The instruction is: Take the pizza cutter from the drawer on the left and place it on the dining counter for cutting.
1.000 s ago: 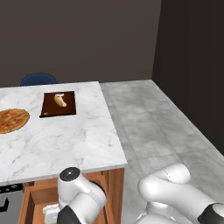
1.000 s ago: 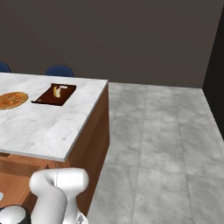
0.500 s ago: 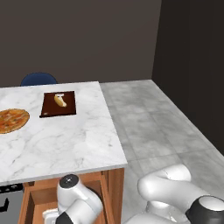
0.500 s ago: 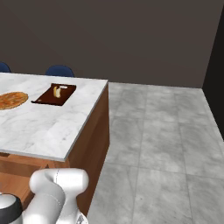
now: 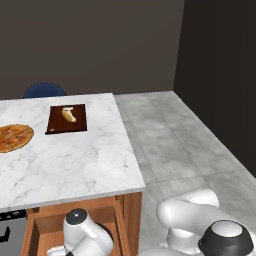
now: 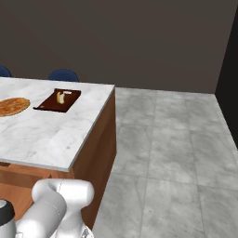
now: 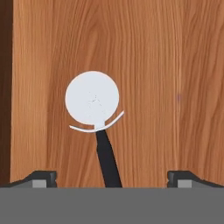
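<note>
Wide open and holding nothing, my tool points straight down into the drawer, its two dark fingertips spread far apart with the pizza cutter lying between them.

Biggest thing near me is the dining table, the white marble slab with grey veins; it spreads out above and beyond my tool, and the pulled-out drawer sits just under its near edge, with my arm bent down into it in the left base view.

The drawer floor is bare reddish-brown wood running under and past my tool, with a dark wall along the left of my hand view.

On the marble, well away from my tool, lies a round pizza; just beside it sits a dark cutting board carrying a pale bread piece.

Smallest is the pizza cutter, flat on the drawer floor directly below my tool. Its round white wheel lies farther ahead, and its black handle runs back toward me, about midway between the two fingertips, untouched by either.
</note>
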